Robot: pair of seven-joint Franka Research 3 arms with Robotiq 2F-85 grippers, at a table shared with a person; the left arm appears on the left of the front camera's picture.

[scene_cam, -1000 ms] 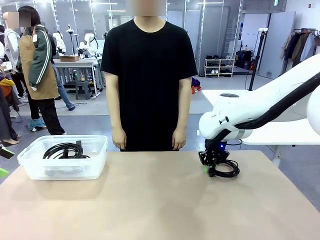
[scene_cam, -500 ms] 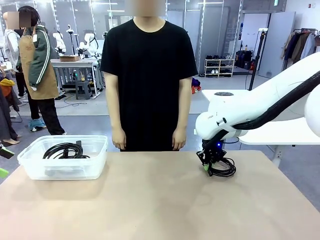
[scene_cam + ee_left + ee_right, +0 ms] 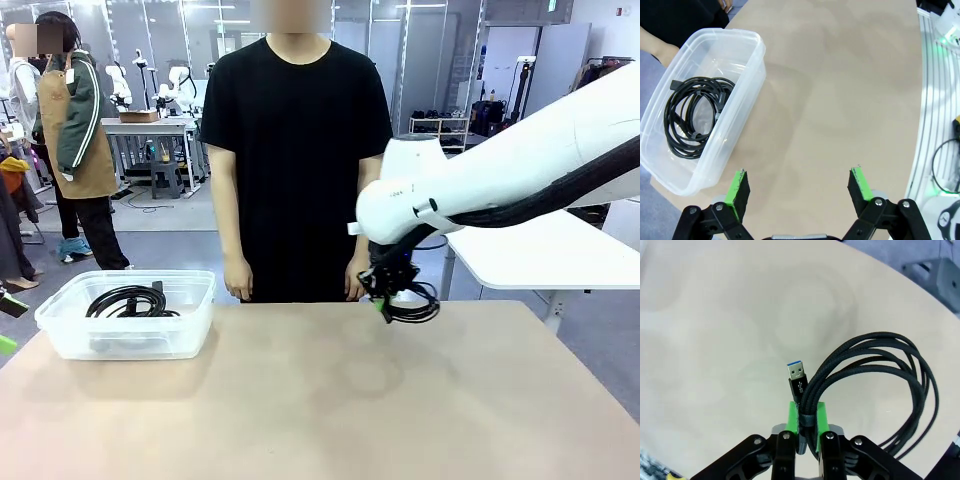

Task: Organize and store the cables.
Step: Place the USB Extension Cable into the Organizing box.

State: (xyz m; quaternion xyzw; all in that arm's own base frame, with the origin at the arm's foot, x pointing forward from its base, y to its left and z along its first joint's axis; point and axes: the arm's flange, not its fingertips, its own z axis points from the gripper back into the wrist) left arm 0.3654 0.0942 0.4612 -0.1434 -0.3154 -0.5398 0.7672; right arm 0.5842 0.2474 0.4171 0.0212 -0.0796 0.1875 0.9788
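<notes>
Here the tan table (image 3: 320,400) spans the front view, with a person in a black shirt (image 3: 296,150) standing at its far side, hands down. The right arm (image 3: 500,170) reaches in from the right, and its claw (image 3: 385,298) hangs above the far part of the table, in front of the person's hand (image 3: 356,283). At the left end sits a clear plastic bin (image 3: 128,335), and a coiled black cable (image 3: 692,114) lies inside it. The right claw (image 3: 807,422) is clenched on a second coiled cable (image 3: 880,385), green pads pinching the gathered strands; its loop hangs clear of the table, and a USB plug (image 3: 797,380) sticks up just beyond the pads. The left claw (image 3: 801,187) hovers released, jaws wide apart, over the table beside the bin.
</notes>
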